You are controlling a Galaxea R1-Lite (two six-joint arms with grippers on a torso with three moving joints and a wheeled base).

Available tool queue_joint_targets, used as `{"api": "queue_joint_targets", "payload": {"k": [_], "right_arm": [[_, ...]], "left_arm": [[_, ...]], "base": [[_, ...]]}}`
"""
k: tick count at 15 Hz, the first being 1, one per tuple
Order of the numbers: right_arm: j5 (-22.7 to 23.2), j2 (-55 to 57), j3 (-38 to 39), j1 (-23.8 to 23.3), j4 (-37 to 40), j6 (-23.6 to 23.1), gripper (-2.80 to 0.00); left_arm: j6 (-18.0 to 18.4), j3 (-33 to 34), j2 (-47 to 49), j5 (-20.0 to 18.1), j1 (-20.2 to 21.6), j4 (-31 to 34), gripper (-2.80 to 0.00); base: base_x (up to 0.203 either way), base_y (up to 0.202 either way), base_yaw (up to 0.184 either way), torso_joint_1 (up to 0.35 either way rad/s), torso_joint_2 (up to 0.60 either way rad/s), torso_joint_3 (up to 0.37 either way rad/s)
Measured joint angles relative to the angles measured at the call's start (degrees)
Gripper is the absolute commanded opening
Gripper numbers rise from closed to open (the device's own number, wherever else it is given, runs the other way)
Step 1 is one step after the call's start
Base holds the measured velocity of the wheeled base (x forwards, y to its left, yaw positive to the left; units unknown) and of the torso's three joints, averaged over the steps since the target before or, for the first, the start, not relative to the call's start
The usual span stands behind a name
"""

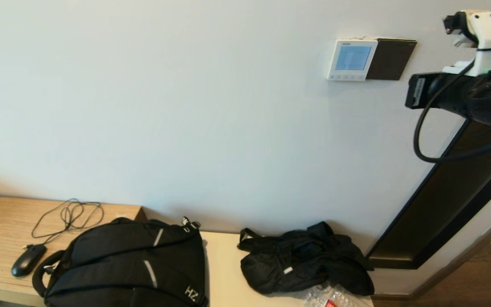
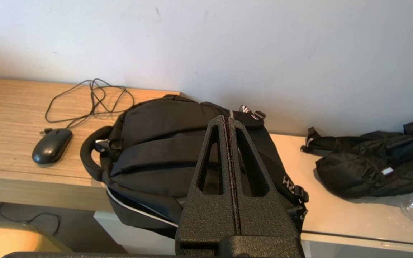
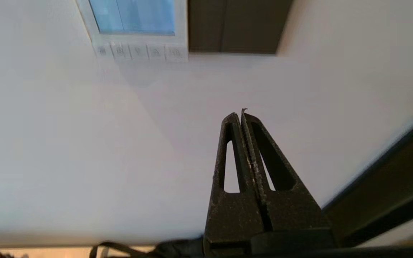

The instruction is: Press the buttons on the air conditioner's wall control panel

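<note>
Overhead, the wall control panel [image 3: 136, 30] sits well apart from the clenched right gripper [image 3: 241, 115].

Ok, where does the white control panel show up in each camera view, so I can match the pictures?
Head view: the control panel hangs on the wall at upper right, left of the right arm.
Left wrist view: not in it; only the desk and bags show past the shut left gripper.
Right wrist view: cut off by the upper edge, with its buttons visible, beyond the shut right gripper.
Shared landmark: the black panel touching its side, seen in the head and right wrist views.
</note>
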Motion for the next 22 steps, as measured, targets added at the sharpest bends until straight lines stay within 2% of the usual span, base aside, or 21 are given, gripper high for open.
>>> {"api": "queue_joint_targets", "payload": {"k": [5, 9, 11, 14, 17, 22], "right_arm": [[-0.6, -18.0, 20.1, -0.1, 0.2, 0.2, -2.8], [-3.2, -31.1, 36.0, 0.0, 0.3, 0.1, -2.8], [-2.6, -36.7, 43.5, -0.8, 0.3, 0.2, -2.8], [4.6, -46.0, 54.0, -4.6, 1.2, 0.6, -2.8], [11.8, -55.6, 61.3, -8.2, 5.3, 0.7, -2.8], [14.2, -70.3, 66.6, -9.4, 16.1, 0.7, -2.8]], "left_arm": [[0.0, 0.0, 0.0, 0.0, 0.0, 0.0, -2.8], [0.0, 0.0, 0.0, 0.0, 0.0, 0.0, -2.8], [0.0, 0.0, 0.0, 0.0, 0.0, 0.0, -2.8], [0.0, 0.0, 0.0, 0.0, 0.0, 0.0, -2.8], [0.0, 0.0, 0.0, 0.0, 0.0, 0.0, -2.8], [0.0, 0.0, 0.0, 0.0, 0.0, 0.0, -2.8]], "base": [[0.0, 0.0, 0.0, 0.0, 0.0, 0.0], [0.0, 0.0, 0.0, 0.0, 0.0, 0.0], [0.0, 0.0, 0.0, 0.0, 0.0, 0.0], [0.0, 0.0, 0.0, 0.0, 0.0, 0.0], [0.0, 0.0, 0.0, 0.0, 0.0, 0.0], [0.0, 0.0, 0.0, 0.0, 0.0, 0.0]]}}
